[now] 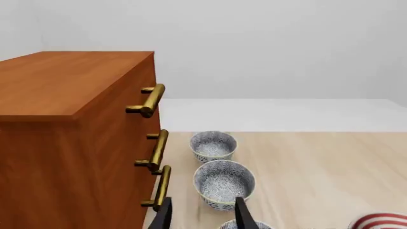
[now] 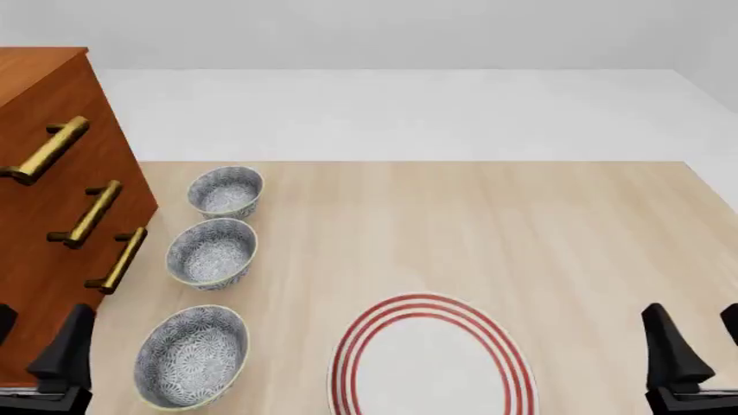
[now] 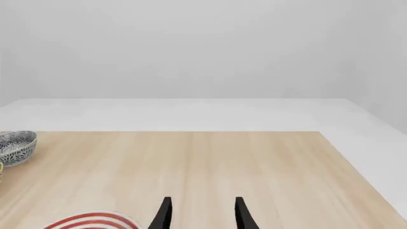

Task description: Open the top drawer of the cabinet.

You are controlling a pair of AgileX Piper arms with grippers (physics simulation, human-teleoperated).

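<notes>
Top drawer (image 2: 58,130) shut, handle (image 2: 47,149) up and forward of left hand (image 2: 41,359). Fingers spread wide, holding nothing. Right hand (image 2: 692,350) likewise, far off.

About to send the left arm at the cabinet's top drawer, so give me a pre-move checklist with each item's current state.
1. Top drawer shut, flush with the cabinet front: ok, nothing pulled out yet.
2. Top brass handle unobstructed: ok, nothing in front of it.
3. Left gripper open and empty: ok, fingers apart with nothing between them.
4. Left gripper aligned with the top handle: not ok, it sits low beside the cabinet, near the bottom handle.
5. Three patterned bowls out of the way: cannot tell, they stand close to the drawer fronts.
6. Right gripper clear of the cabinet: ok, it is across the table.
</notes>
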